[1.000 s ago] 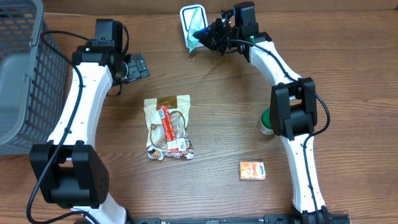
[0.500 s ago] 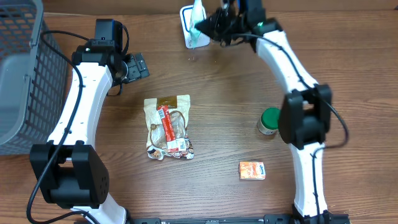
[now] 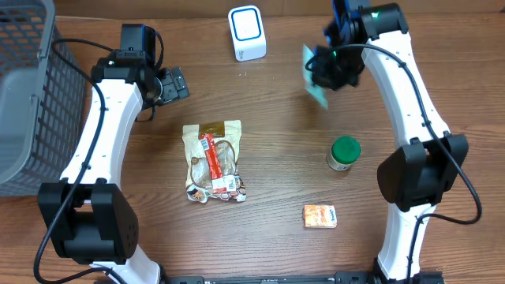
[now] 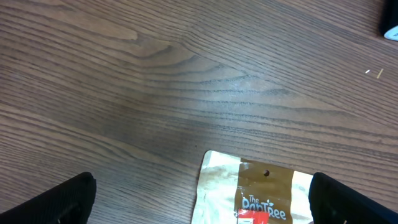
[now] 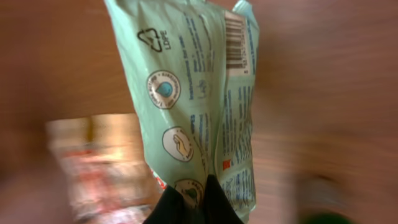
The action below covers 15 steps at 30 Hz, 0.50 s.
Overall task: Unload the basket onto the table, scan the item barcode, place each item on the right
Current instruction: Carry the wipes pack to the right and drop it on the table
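My right gripper is shut on a pale green packet, holding it in the air to the right of the white and blue barcode scanner. In the right wrist view the packet hangs above the black fingers with its printed barcode at the top; the background there is blurred. At the left, my left gripper stands open above the table with nothing in it. In its own view the left gripper hovers over the top edge of a snack pouch.
A tan snack pouch lies mid-table. A green-lidded jar stands at the right, with a small orange box nearer the front. A grey wire basket fills the left edge.
The right arm has swung the green packet away from the scanner, rightward and toward the front. The scanner face now shows. The left arm has not moved.
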Available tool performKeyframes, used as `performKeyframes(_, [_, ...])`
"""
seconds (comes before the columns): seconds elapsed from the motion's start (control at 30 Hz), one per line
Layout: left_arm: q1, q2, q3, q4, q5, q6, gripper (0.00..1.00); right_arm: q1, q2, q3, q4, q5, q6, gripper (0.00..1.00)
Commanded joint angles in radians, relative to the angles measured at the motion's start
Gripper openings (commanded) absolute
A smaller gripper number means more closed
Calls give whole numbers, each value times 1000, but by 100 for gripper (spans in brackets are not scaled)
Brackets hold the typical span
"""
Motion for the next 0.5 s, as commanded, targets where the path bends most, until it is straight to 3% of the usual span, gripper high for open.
performKeyframes(0.0, [-3,-17,22,2,8,-7,100,-16,2,-51,-54,343,-18,4])
performKeyframes(0.17, [-3,-17,22,2,8,-7,100,-55,2,-147,-120,432,119,4])
performKeyframes(0.47, [-3,-17,22,2,8,-7,100,-176,2,-373,-74,501,220,5])
